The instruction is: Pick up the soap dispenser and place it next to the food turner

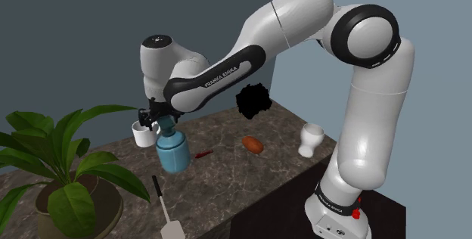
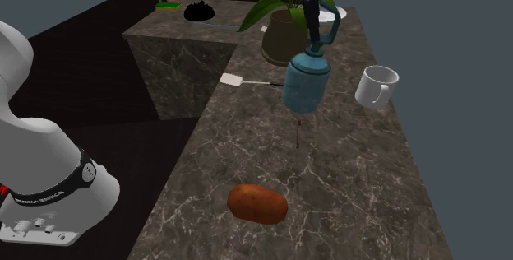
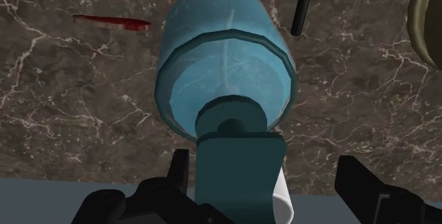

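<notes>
Shoulder view: where's the soap dispenser [image 1: 172, 153]?

Teal, tilted, over the dark marble counter [image 1: 227, 128]. It is right under the gripper [image 1: 156, 121] and just beside a white mug [image 1: 141, 133]. The food turner [image 1: 161, 200] lies near it, toward the plant [image 1: 68, 162].

Second exterior view?

The dispenser [image 2: 306, 81] leans, with the gripper [image 2: 311, 20] at its pump. Whether its base touches the counter, I cannot tell. A red pepper [image 2: 298, 132] lies just beside it, and the turner [image 2: 247, 81] is toward that view's left.

Wrist view, the fingers [image 3: 354, 183]?

They stand apart with the pump head between them. Marble shows between one finger and the pump, so nothing is clamped.
</notes>
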